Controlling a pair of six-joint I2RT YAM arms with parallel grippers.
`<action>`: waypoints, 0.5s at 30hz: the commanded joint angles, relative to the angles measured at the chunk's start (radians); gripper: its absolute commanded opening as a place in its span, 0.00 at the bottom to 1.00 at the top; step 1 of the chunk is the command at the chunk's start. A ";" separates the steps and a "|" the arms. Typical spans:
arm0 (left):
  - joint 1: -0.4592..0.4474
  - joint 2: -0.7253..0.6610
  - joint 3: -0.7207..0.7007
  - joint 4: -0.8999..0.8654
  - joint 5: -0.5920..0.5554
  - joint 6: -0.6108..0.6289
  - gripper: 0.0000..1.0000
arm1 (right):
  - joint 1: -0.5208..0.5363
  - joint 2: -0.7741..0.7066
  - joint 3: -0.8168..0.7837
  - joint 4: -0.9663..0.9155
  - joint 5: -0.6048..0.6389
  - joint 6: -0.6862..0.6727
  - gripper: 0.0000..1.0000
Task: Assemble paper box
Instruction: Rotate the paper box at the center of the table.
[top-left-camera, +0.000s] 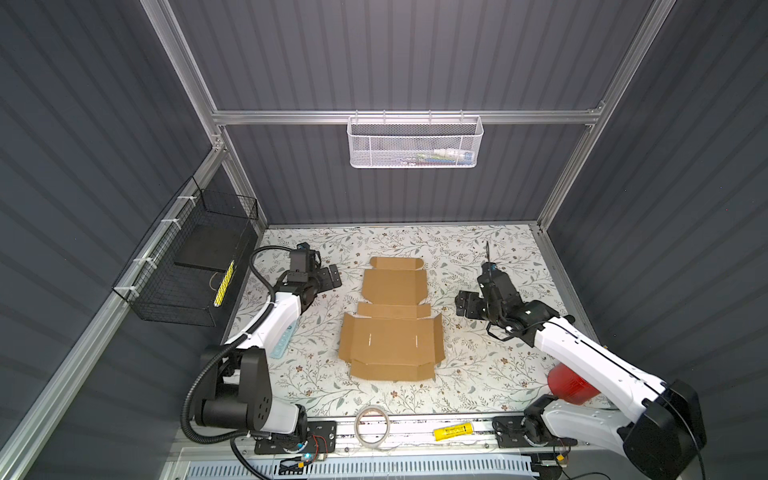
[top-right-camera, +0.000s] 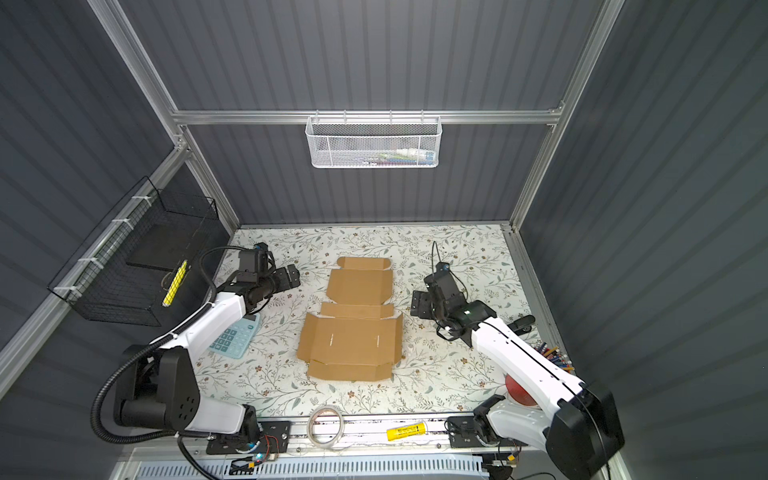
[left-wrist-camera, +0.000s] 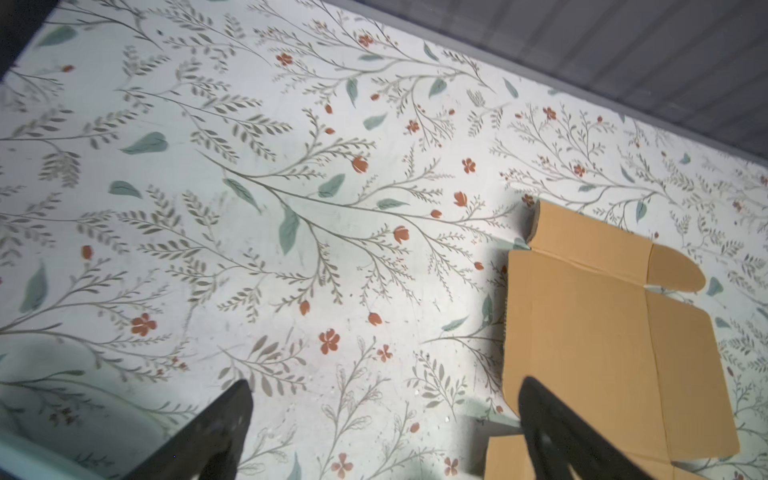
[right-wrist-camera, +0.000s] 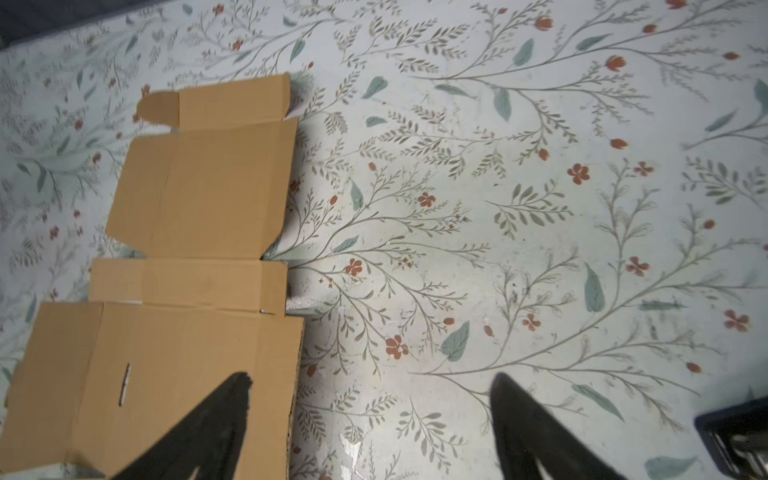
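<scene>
The paper box (top-left-camera: 390, 324) (top-right-camera: 353, 328) is a flat brown die-cut cardboard sheet with flaps, creases and two slits, lying unfolded mid-table. My left gripper (top-left-camera: 329, 277) (top-right-camera: 289, 276) hovers open to the sheet's left, near its far panel. In the left wrist view the gripper (left-wrist-camera: 386, 382) frames bare table, and the cardboard (left-wrist-camera: 602, 332) lies behind one finger. My right gripper (top-left-camera: 465, 308) (top-right-camera: 417, 305) stands open at the sheet's right edge. In the right wrist view it (right-wrist-camera: 372, 376) straddles the edge of the cardboard (right-wrist-camera: 187, 208), one finger over the sheet, nothing held.
A teal calculator (top-right-camera: 232, 337) lies under the left arm. A red cup (top-left-camera: 567, 382) and coloured pencils (top-right-camera: 552, 355) sit by the right arm. A tape roll (top-left-camera: 372, 426) and a yellow tube (top-left-camera: 453, 432) lie on the front rail. A black wire basket (top-left-camera: 187, 270) hangs at the left, a white mesh basket (top-left-camera: 415, 141) on the back wall.
</scene>
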 joint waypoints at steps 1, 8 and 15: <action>-0.045 0.077 0.075 -0.077 0.008 0.024 0.99 | 0.073 0.040 0.040 -0.058 -0.001 0.058 0.72; -0.108 0.226 0.173 -0.086 0.050 0.013 0.52 | 0.191 0.124 0.054 -0.051 -0.093 0.131 0.30; -0.192 0.398 0.322 -0.111 0.078 0.022 0.11 | 0.280 0.229 0.097 0.004 -0.198 0.166 0.00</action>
